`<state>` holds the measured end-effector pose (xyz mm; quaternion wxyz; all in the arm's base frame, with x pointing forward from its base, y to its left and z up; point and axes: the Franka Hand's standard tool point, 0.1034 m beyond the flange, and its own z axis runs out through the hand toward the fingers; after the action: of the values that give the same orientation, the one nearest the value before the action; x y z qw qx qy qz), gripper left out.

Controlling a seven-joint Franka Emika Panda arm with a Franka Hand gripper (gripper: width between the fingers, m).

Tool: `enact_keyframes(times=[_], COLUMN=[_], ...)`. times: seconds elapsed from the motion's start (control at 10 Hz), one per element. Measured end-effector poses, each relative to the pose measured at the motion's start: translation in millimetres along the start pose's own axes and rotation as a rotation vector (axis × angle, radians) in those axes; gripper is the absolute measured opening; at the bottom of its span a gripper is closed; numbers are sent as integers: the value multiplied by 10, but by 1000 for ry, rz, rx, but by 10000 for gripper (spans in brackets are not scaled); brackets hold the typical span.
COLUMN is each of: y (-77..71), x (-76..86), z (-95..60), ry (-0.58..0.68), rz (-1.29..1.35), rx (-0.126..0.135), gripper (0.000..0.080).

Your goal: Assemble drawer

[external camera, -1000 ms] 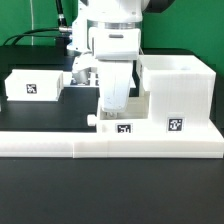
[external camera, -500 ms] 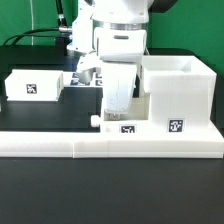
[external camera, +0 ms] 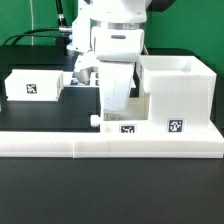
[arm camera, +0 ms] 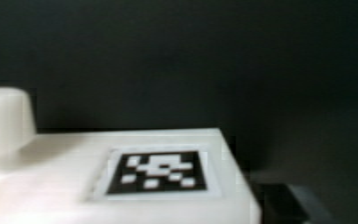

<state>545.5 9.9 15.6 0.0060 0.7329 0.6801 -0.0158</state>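
On a black table [external camera: 110, 195], the gripper [external camera: 115, 100] sits low over 1 small knobbed box [external camera: 125, 127] of the drawer, just behind the long white rail [external camera: 60, 146]. Its fingers are letting go of the box. The big shell [external camera: 178, 95] stands just beside, at the exterior view's right; a 2nd box [external camera: 35, 85] lies well apart at the left. Cables [external camera: 35, 35] cross the green backdrop.

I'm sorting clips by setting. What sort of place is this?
Probably a robotics lab bench: a black tabletop, white plastic drawer parts carrying printed square tags, and a robot arm above them.
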Motion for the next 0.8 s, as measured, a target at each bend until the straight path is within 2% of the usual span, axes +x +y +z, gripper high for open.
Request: enact_keyframes(times=[0.1, 0.2, 0.3, 0.4, 0.6, 0.7, 0.8], y=[14, 35, 54, 70, 61, 38, 15], x=[5, 2, -13, -31, -154, -242, -293], z=[-76, -171, -271, -348, -582, -662, -678], ry=[-3, -7, -12, -16, -29, -34, -37], rz=[-1, 1, 3, 5, 20, 32, 40], rx=[6, 14, 22, 25, 37, 34, 34], gripper=[429, 429, 599, 634, 647, 649, 649])
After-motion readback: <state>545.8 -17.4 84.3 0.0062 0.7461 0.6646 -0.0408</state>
